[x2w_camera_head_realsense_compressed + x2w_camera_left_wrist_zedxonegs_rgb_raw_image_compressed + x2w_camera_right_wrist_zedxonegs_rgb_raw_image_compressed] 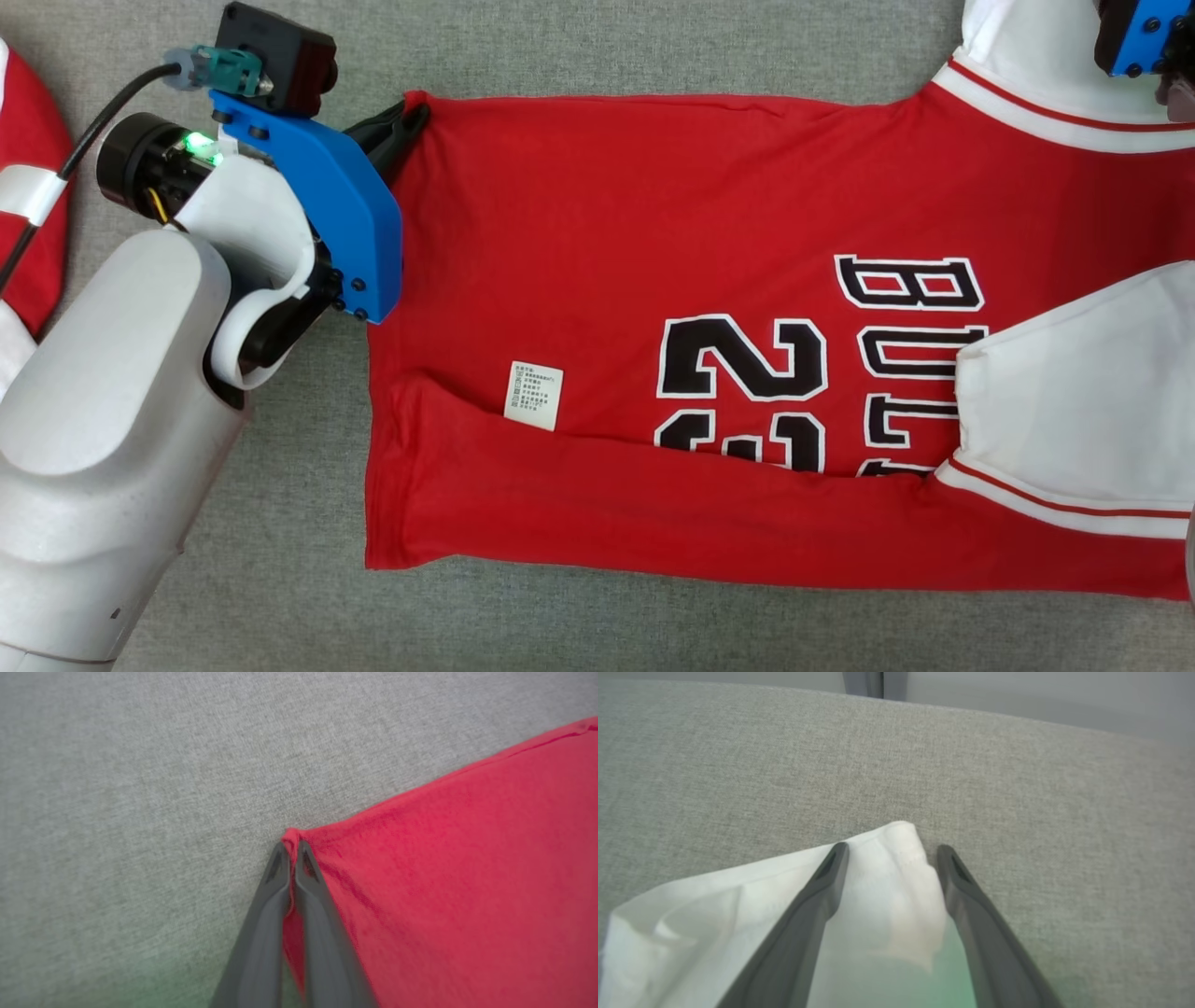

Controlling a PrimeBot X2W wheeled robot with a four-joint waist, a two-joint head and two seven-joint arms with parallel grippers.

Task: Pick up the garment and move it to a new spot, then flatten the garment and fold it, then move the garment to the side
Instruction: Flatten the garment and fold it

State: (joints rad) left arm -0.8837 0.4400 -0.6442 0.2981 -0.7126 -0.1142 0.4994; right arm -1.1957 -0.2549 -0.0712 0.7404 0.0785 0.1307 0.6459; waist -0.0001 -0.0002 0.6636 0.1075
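The work surface [280,597] is covered in a light grey woven cloth with a fine, speckled weave, and it lies flat where it is bare. In the left wrist view the same grey cloth spreads across the upper left, blurred towards the corners. A faint green tinge [154,984] lies on it near the bottom edge. In the right wrist view the surface runs back to a gently curved far edge [1017,718]. Behind it stands a pale grey wall [1041,695] broken by a dark upright strip [873,683]. The light is soft and even.
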